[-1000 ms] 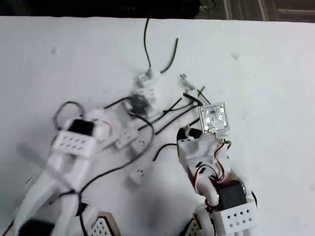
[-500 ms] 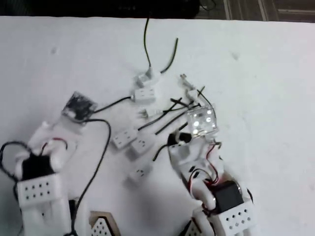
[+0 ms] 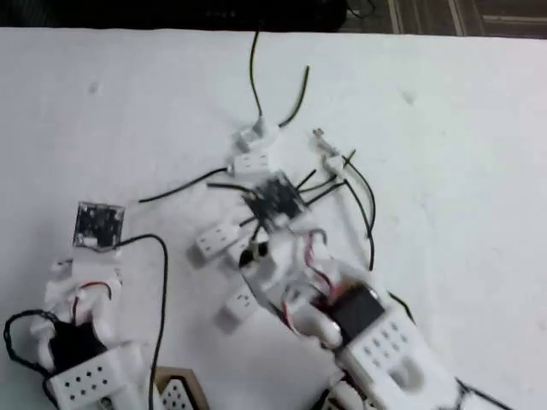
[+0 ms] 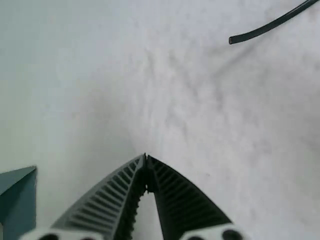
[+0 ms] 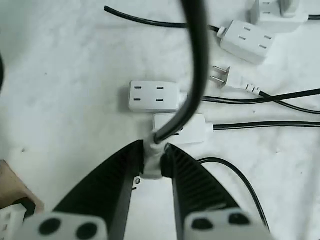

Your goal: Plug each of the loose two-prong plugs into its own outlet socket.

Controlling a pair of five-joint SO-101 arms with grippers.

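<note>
Corded plug (image 5: 152, 167) clamped in right tool (image 5: 154, 149); second plug (image 5: 220, 78), white socket (image 5: 154, 96) flat nearby.

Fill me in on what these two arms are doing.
The right gripper is shut on a white plug, whose black cord runs up from it. It holds the plug close by the sockets, which lie among cords on the table. A second plug lies loose nearby. The left gripper is shut on nothing, off to the side over bare table.
</note>
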